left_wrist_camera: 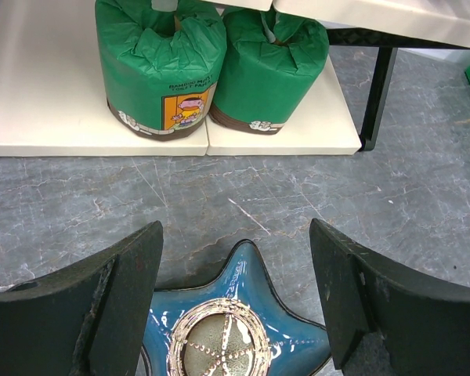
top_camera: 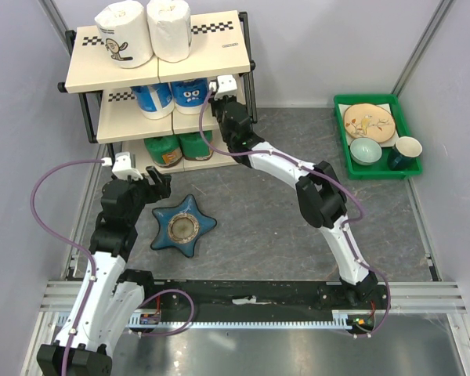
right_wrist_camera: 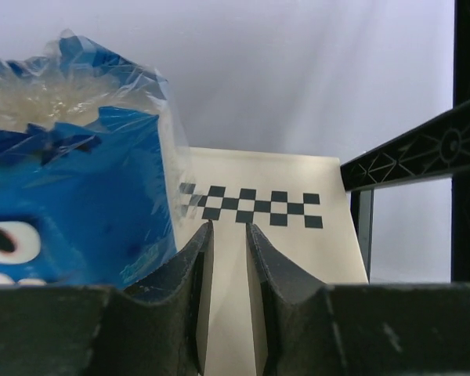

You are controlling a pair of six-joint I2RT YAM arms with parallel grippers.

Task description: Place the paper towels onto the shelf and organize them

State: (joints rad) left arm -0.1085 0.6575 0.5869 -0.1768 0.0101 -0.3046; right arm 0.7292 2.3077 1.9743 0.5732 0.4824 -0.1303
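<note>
The shelf stands at the back left. Two white paper towels sit on its top board, two blue ones on the middle board, two green ones on the bottom board. My right gripper is over the middle board just right of the blue roll. Its jaws are nearly shut and hold nothing. My left gripper is open and empty above the floor, facing the green rolls.
A blue star-shaped dish lies on the grey table under the left gripper and shows in the left wrist view. A green tray with a plate, a bowl and a cup stands at the right. A black shelf post is right of the green rolls.
</note>
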